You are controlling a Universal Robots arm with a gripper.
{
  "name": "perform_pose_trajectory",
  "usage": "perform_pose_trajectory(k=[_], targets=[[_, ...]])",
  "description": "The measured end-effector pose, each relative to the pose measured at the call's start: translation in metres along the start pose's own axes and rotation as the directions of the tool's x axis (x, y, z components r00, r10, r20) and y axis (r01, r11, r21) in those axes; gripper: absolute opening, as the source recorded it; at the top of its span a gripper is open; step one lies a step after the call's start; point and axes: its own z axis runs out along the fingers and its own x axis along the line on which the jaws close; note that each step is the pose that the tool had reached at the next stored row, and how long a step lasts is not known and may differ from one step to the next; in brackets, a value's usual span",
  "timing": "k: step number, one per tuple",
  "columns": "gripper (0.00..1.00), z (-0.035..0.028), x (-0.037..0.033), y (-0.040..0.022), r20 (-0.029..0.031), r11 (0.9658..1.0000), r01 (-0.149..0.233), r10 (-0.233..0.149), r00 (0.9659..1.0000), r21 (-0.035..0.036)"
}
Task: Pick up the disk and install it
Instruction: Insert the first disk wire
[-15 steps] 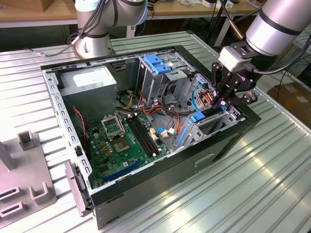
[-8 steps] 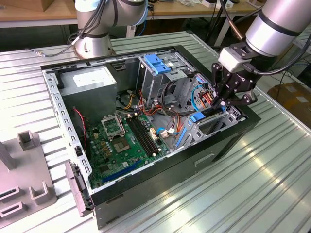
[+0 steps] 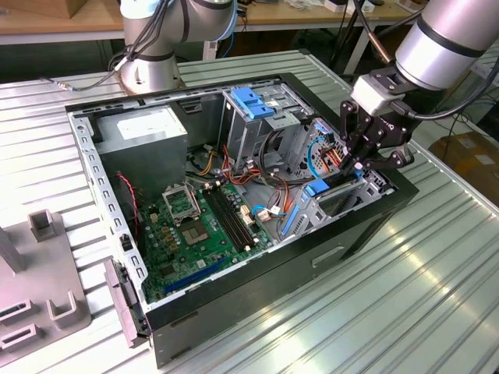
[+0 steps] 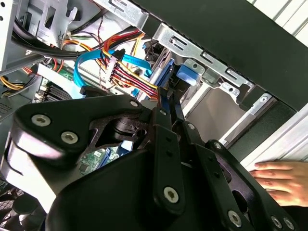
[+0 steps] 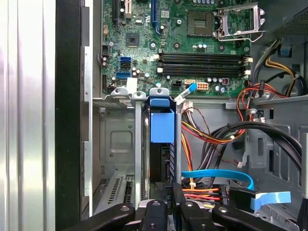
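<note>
The disk (image 5: 161, 126) stands on edge in a slot of the metal drive bay (image 5: 118, 139), at the exterior view's right end of the open computer case (image 3: 366, 226). Its bright blue rail (image 3: 316, 188) shows at the top, and in the second wrist view it is the blue piece (image 4: 186, 74) just past the fingertips. My gripper (image 3: 359, 162) hangs directly over the right-hand end of the disk in the exterior view. Its black fingers (image 4: 162, 108) lie close together with nothing seen between them, the gripper (image 5: 172, 190) (image 4: 168, 94) almost on the disk's edge.
Red, yellow and blue cables (image 5: 216, 174) crowd the space beside the bay. The motherboard (image 3: 195, 226), a grey box with a white label (image 3: 144, 128) and a tall cage with a blue latch (image 3: 253, 101) sit inside the case. A person's hand (image 4: 279, 175) rests on the table outside it.
</note>
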Motion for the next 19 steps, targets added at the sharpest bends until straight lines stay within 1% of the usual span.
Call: perform_pose_trajectory(k=[8,10,13,19], targets=[[0.16,0.004,0.0003,0.0004,-0.0001,1.0,0.0,0.0,1.0,0.0],[0.16,0.0031,0.0002,0.0004,0.001,1.0,0.0,0.0,1.0,0.0],[0.16,0.0008,0.0001,0.0004,0.0003,1.0,0.0,0.0,1.0,0.0],[0.16,0.0003,-0.0001,0.0003,0.0,1.0,0.0,0.0,1.0,0.0]])
